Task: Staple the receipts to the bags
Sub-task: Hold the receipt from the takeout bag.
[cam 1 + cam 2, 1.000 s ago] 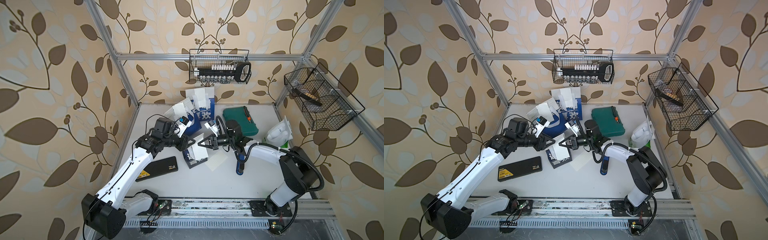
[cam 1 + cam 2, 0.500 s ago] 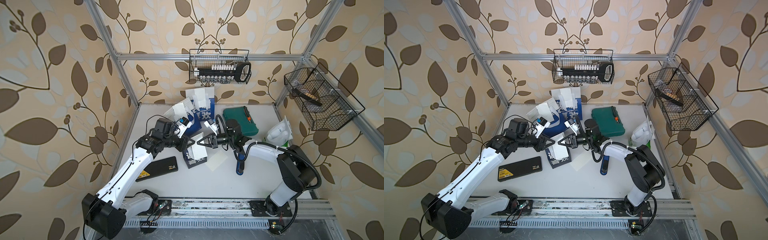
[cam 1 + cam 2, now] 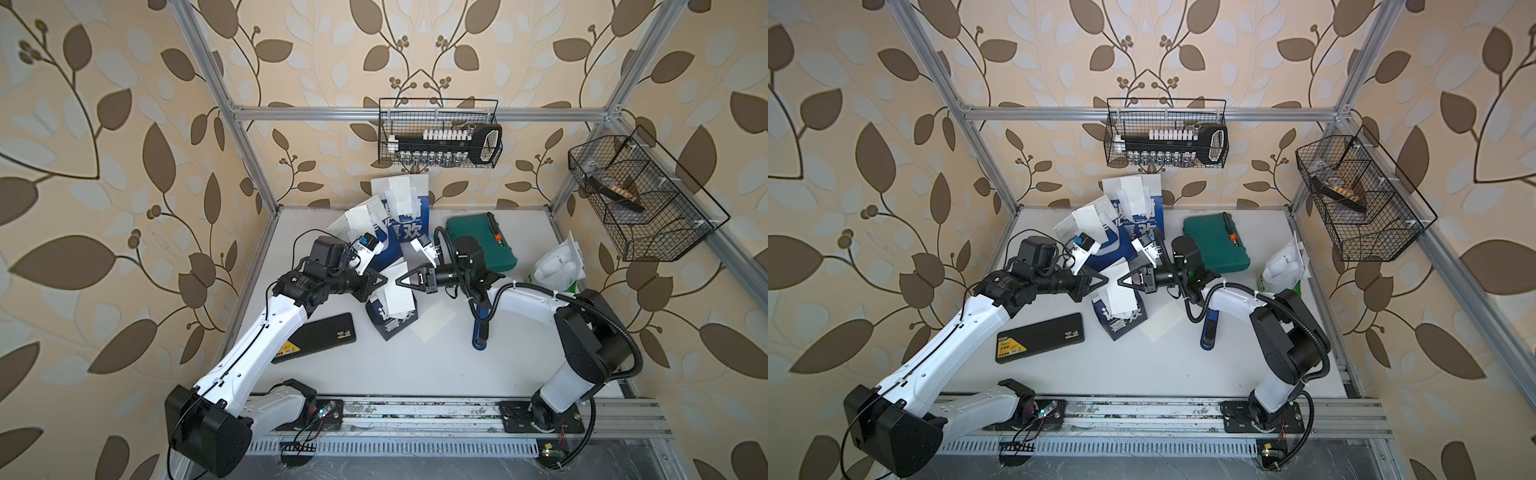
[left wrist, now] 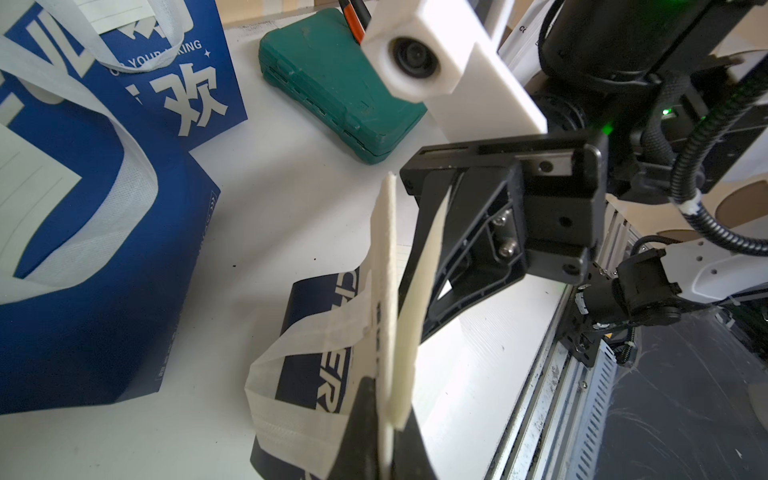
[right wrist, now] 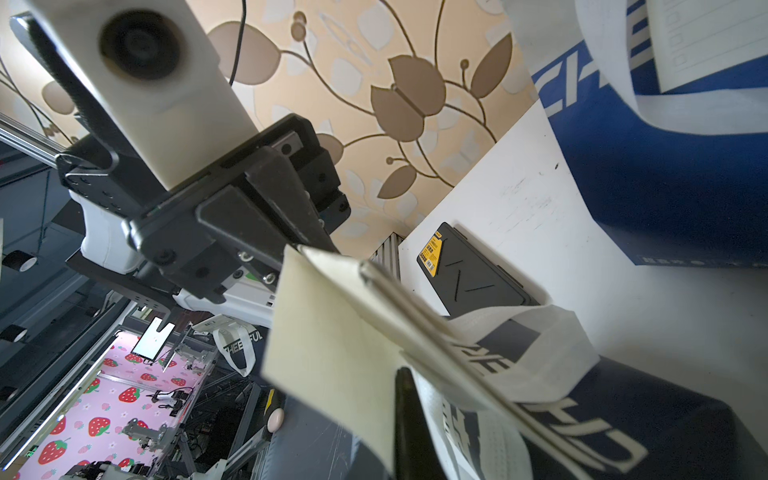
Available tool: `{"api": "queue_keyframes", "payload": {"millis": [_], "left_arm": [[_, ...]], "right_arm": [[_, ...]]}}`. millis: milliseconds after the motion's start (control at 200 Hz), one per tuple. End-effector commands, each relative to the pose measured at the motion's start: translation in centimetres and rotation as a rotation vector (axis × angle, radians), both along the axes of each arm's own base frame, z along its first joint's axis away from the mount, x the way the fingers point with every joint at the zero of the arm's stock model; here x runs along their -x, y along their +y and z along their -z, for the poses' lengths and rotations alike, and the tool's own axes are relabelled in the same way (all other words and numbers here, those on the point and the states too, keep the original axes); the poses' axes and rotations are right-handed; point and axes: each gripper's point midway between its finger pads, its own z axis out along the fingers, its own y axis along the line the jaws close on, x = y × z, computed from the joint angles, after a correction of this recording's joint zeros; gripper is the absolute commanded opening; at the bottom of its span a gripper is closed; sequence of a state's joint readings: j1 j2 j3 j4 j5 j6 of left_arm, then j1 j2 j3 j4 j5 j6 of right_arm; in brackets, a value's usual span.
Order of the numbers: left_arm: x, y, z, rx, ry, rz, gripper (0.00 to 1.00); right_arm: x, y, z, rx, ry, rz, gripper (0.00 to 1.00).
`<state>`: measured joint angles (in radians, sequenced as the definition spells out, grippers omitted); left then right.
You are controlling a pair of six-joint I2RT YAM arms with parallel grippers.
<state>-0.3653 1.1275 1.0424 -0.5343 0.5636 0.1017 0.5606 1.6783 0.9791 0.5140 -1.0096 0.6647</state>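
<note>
White tabletop point(image 3: 415, 374) fills a booth papered with brown leaves. At the left a black case point(image 3: 320, 338) lies flat where it lay a second ago. Just right of it the left gripper point(image 3: 383, 279), whose jaws stood apart then, has now pinched shut on the edge of a receipt point(image 3: 398, 297). In the right wrist view its fingertips point(image 5: 305, 245) meet on that sheet. The receipt stands lifted over the small navy bag point(image 3: 392, 326) at mid-table, together with the bag's white handle point(image 4: 384, 266). The bag itself has turned slightly. On the sheet's other side the right gripper point(image 3: 398, 281) stays clamped on receipt and handle, so the two sets of tips nearly meet. Right of the bag a loose receipt point(image 3: 432, 321) lies flat, then a blue stapler point(image 3: 481, 332). Farther back stand the large blue bags point(image 3: 401, 239) and a green case point(image 3: 482, 243), with the white-and-green bag point(image 3: 559, 266) at the right.
</note>
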Motion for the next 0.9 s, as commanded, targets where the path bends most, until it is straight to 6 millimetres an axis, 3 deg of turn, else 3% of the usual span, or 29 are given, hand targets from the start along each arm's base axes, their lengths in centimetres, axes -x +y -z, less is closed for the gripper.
{"api": "queue_keyframes", "payload": {"millis": [0, 395, 625, 745, 895], "left_arm": [[-1.0, 0.0, -1.5, 0.008, -0.070, -0.006, 0.02], [-0.4, 0.1, -0.7, -0.009, -0.051, 0.010, 0.14], [0.2, -0.1, -0.6, -0.005, -0.043, 0.042, 0.28], [0.4, -0.3, -0.3, -0.003, -0.031, 0.052, 0.26], [0.5, -0.3, -0.1, -0.006, -0.024, 0.059, 0.16]], "right_arm": [[-0.1, 0.2, 0.4, 0.032, -0.014, -0.018, 0.00], [-0.3, 0.4, 0.5, 0.041, -0.027, -0.004, 0.00], [-0.4, 0.5, 0.4, 0.042, -0.037, -0.001, 0.00], [-0.5, 0.6, 0.0, 0.036, -0.045, -0.005, 0.00], [-0.4, 0.6, -0.4, 0.029, -0.053, -0.012, 0.00]]}}
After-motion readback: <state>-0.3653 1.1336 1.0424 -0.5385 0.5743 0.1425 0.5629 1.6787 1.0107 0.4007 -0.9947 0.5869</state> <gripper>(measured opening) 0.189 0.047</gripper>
